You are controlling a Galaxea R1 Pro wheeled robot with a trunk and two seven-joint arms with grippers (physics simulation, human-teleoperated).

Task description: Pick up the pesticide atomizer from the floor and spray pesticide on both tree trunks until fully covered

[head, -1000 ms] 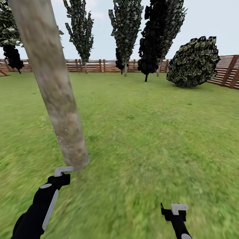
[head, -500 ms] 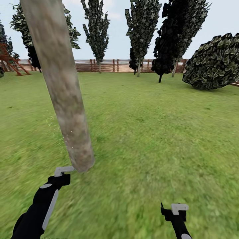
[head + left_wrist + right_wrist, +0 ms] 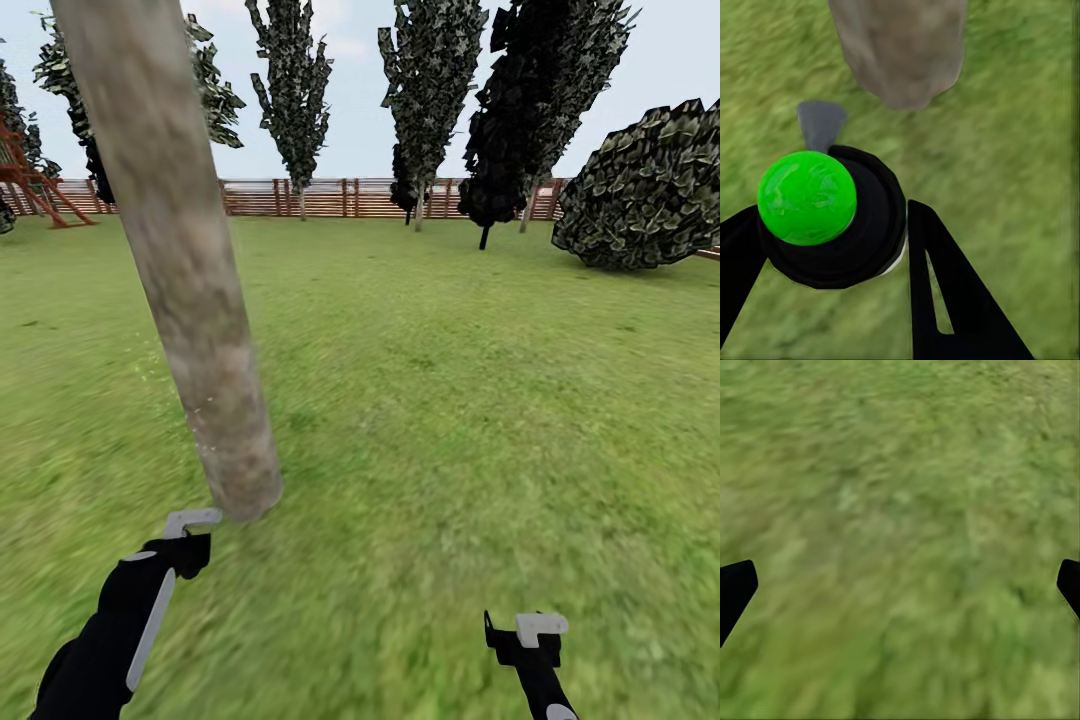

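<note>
A thick, pale grey-brown tree trunk [image 3: 190,270] leans up from the lawn [image 3: 450,400] at the left of the head view. My left arm [image 3: 150,590] reaches to just short of the trunk's foot. The left wrist view has my left gripper [image 3: 832,217] shut on the pesticide atomizer [image 3: 814,202], a black bottle with a bright green cap. Its grey nozzle [image 3: 821,124] points toward the trunk's base [image 3: 904,49], a short gap away. My right gripper [image 3: 900,585] hangs open over bare grass, its fingertips [image 3: 735,585] far apart. The right arm [image 3: 535,650] sits low on the right.
A brown slat fence [image 3: 310,198] closes the far side of the lawn. Slim dark trees [image 3: 540,110] and a round leafy bush [image 3: 650,190] stand at the back right. A red frame structure [image 3: 30,180] stands at the far left. Open grass spreads to the right of the trunk.
The whole picture slid right early on, so the camera turned left. Since then my left wrist has dropped slightly by the trunk's foot. The right arm has held still.
</note>
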